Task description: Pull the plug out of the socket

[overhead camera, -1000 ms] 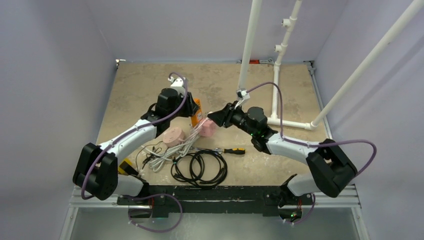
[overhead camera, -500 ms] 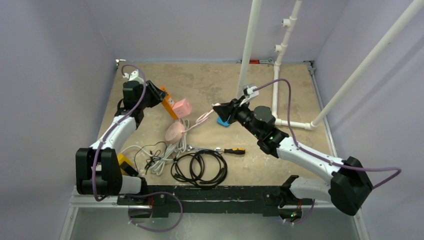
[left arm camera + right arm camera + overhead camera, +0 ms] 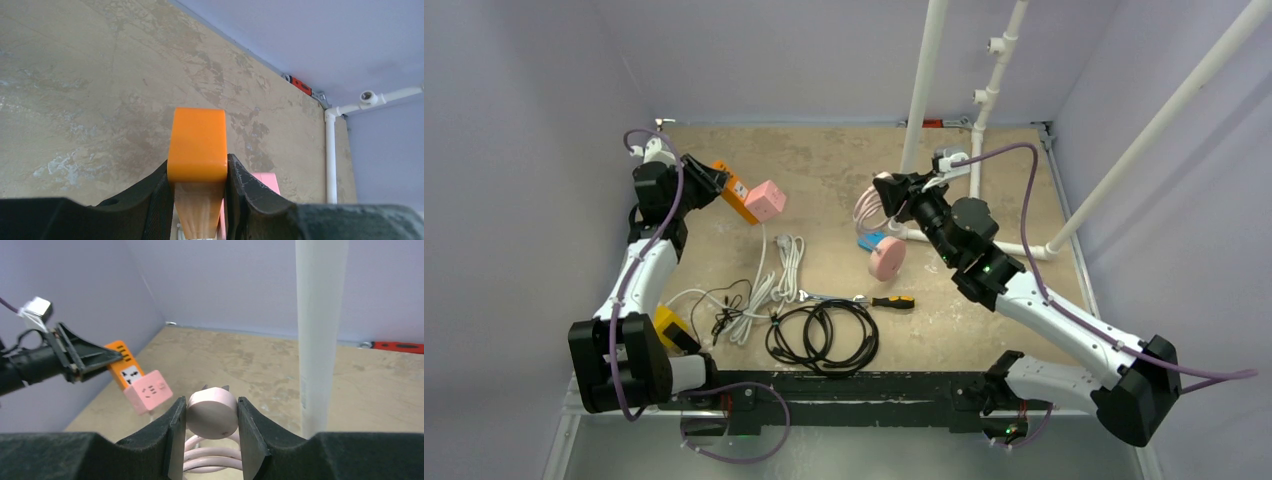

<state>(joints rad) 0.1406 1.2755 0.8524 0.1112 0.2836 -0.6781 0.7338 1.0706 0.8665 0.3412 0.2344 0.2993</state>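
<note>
- Left gripper (image 3: 198, 167), at ten o'clock, clamped the orange socket strip (image 3: 197, 145): it looked rigid, light, flat-sided.
- Right gripper (image 3: 211, 405) squeezed the round pink plug (image 3: 212, 416): probably hard and slippery, best held by its body, not the cord (image 3: 210, 456).

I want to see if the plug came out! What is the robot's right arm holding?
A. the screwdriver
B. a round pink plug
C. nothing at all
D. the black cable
B: in the right wrist view, the right gripper has its jaws closed on the round pink plug, whose metal prongs stick out bare.
</note>
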